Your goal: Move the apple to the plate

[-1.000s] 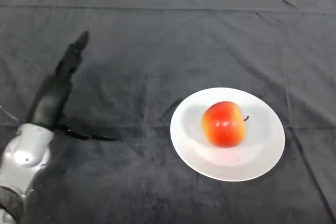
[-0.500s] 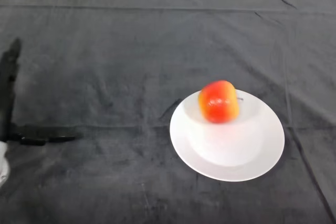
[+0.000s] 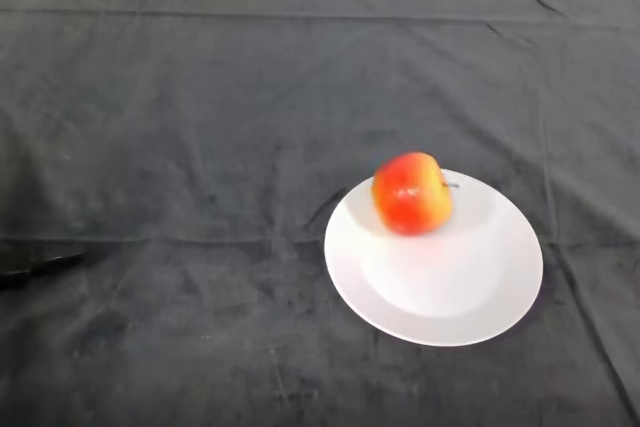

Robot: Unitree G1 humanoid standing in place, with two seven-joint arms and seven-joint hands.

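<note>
Red and yellow, the apple sits on the plate's far rim, not in its middle. Only the tip of my left hand is in view, and its fingers are apart. By my judgement the move is done but shaky: the apple could roll onto the cloth covering the counter. Doing it well means nudging the apple toward the plate's centre and letting it settle. Count: 1 apple, 1 plate.
</note>
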